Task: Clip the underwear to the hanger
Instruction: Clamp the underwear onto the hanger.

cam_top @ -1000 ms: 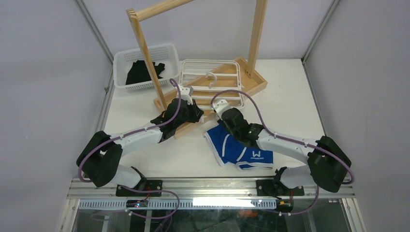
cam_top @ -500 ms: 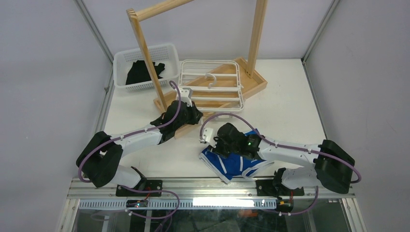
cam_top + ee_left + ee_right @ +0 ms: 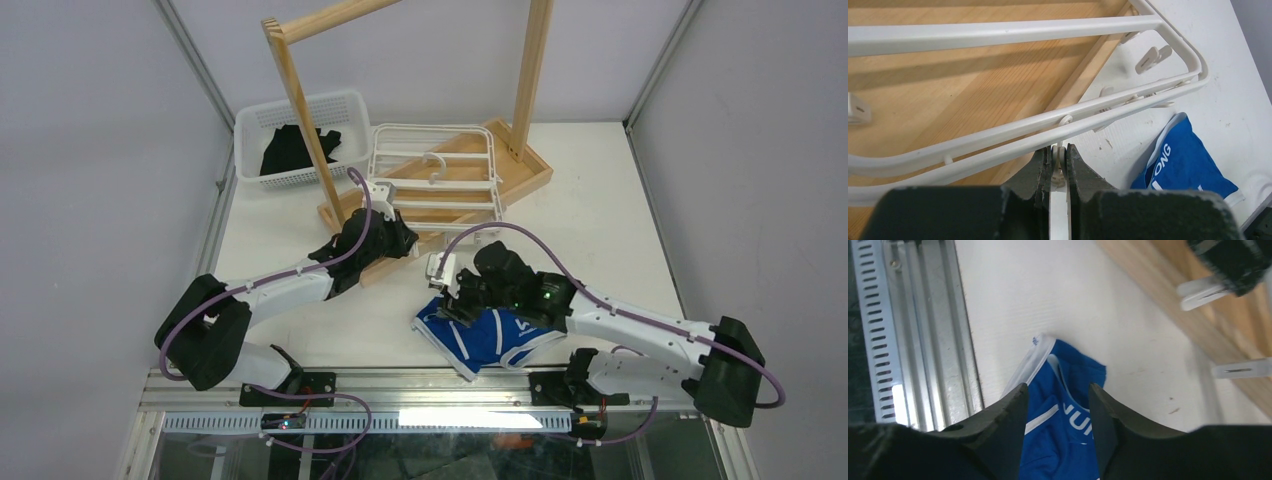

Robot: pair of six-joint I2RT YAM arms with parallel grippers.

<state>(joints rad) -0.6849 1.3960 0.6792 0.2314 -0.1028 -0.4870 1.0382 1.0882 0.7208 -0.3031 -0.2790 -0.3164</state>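
moved: right gripper [image 3: 1058, 390] has spread open above underwear [image 3: 490, 340] (blue, white-trimmed, crumpled) | left gripper [image 3: 1059, 152] pinches hanger [image 3: 998, 31] clip [image 3: 1058, 197]

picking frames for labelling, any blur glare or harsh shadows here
Top external: even light, soft shadows, one bright glare strip on the front rail. Left wrist: own jaws blurred, hanger sharp, its bars shadowing the wooden base. Right wrist: jaws soft, underwear readable, rail glint at left.

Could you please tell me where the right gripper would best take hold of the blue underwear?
Probably the white band edge of the underwear, from straight above: the garment lies flat on the table, and that edge sticks out free. The right gripper hangs over it, jaws open astride the fabric.
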